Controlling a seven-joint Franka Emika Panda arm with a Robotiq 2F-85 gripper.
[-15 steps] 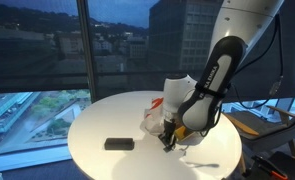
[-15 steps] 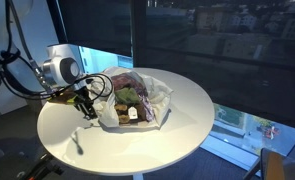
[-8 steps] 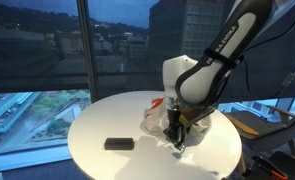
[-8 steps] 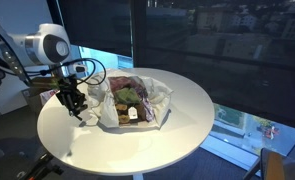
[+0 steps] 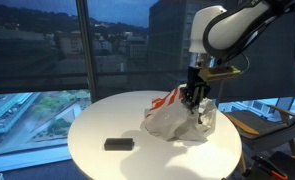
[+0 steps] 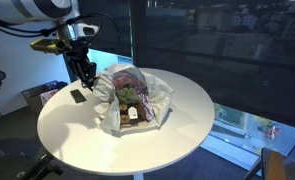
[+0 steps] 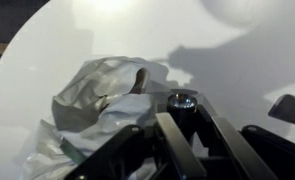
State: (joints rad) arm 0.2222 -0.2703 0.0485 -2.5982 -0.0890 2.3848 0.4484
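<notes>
My gripper (image 7: 183, 113) is shut on a dark cylinder with a shiny round end (image 7: 180, 100), which stands up between the two fingers. In both exterior views the gripper (image 5: 194, 96) (image 6: 86, 73) hangs above the round white table (image 5: 97, 160), at the edge of a crumpled white plastic bag (image 5: 177, 120) (image 6: 157, 95). The bag (image 7: 92, 95) lies open with several small packets inside (image 6: 130, 98). From the wrist camera it fills the area left of the fingers. The held cylinder is too small to make out in the exterior views.
A flat black rectangular object (image 5: 118, 144) (image 6: 77, 96) lies on the table away from the bag. The table's rim (image 6: 137, 170) drops off all round. Large windows (image 5: 47, 50) stand behind it.
The arm has risen from low over the tabletop and swung over to the bag's edge, still carrying the dark cylinder. The jaws have kept the same width.
</notes>
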